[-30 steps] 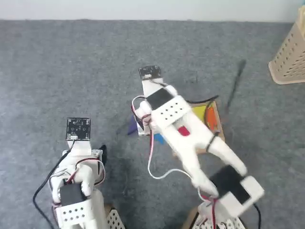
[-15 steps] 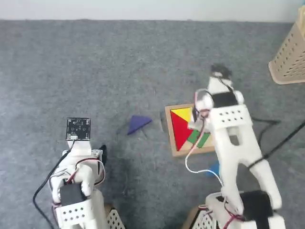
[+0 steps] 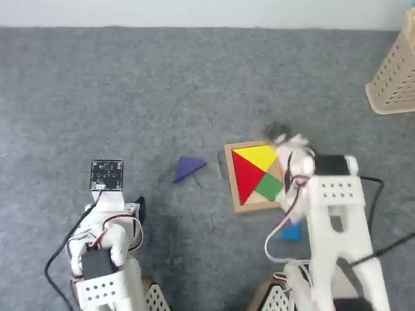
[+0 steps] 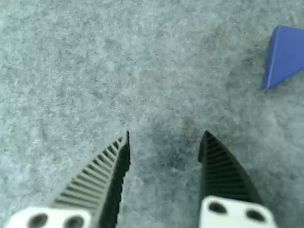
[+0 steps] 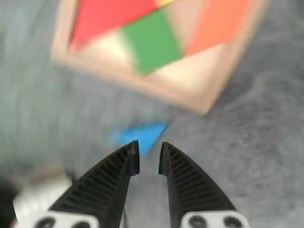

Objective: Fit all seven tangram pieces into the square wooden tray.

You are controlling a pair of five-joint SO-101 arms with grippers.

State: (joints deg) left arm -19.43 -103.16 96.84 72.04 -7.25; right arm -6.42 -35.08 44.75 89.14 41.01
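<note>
The square wooden tray point(image 3: 236, 194) lies right of centre and holds red point(image 3: 244, 176), yellow point(image 3: 257, 155) and green point(image 3: 268, 186) pieces; the right wrist view also shows an orange piece point(image 5: 216, 21) in the tray point(image 5: 190, 83). A dark blue triangle point(image 3: 189, 168) point(image 4: 285, 54) lies on the carpet left of the tray. A light blue triangle point(image 3: 291, 232) point(image 5: 142, 134) sits just outside the tray's near right corner. My right gripper point(image 5: 148, 145) is part shut above it and holds nothing. My left gripper point(image 4: 166, 140) is open over bare carpet, short of the dark blue triangle.
Grey carpet covers the table. A beige slatted basket point(image 3: 395, 71) stands at the far right edge. The right arm point(image 3: 334, 201) overhangs the tray's right side. The left arm point(image 3: 104, 246) sits at the near left.
The right arm swung from over the dark blue triangle rightward across the tray and drew back. The light blue triangle went with it from the tray's left to its near right. The left arm stayed still.
</note>
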